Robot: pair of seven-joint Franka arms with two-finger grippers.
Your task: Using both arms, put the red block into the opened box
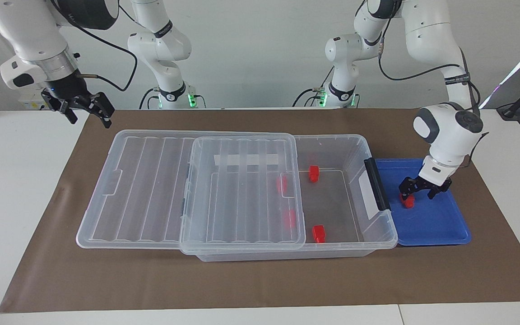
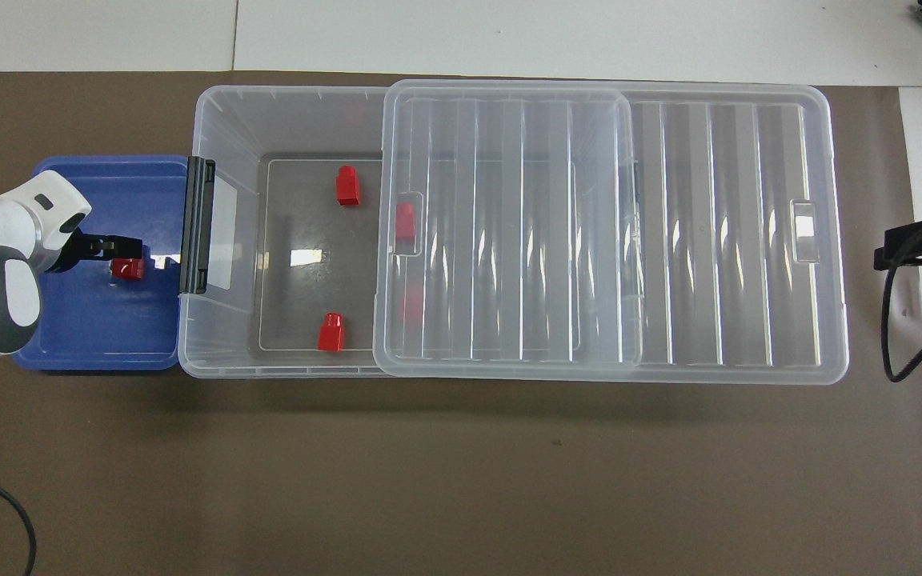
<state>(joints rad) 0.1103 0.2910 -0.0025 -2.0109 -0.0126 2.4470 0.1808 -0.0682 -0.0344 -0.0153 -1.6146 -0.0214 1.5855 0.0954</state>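
One red block [image 1: 407, 201] [image 2: 129, 270] lies in the blue tray [image 1: 440, 225] [image 2: 93, 336]. My left gripper [image 1: 420, 192] [image 2: 113, 243] is open and low over the tray, its finger toward the box right at the block; I cannot tell if it touches. The clear box [image 1: 379, 234] [image 2: 221, 96] has its ribbed lid [image 1: 242, 189] [image 2: 509, 224] slid toward the right arm's end, leaving the black-handle [image 1: 376, 183] end uncovered. Several red blocks lie inside, two uncovered [image 1: 314, 173] [image 1: 318, 233] and two under the lid. My right gripper [image 1: 87, 110] [image 2: 913, 244] hangs open, high off the lid's end.
The blue tray butts against the box's handle end. Everything sits on a brown mat [image 1: 260, 280]. Two slimmer white arms with green-lit bases [image 1: 169, 97] [image 1: 339, 95] stand at the robots' edge. A black cable [image 2: 901, 320] hangs from the right arm.
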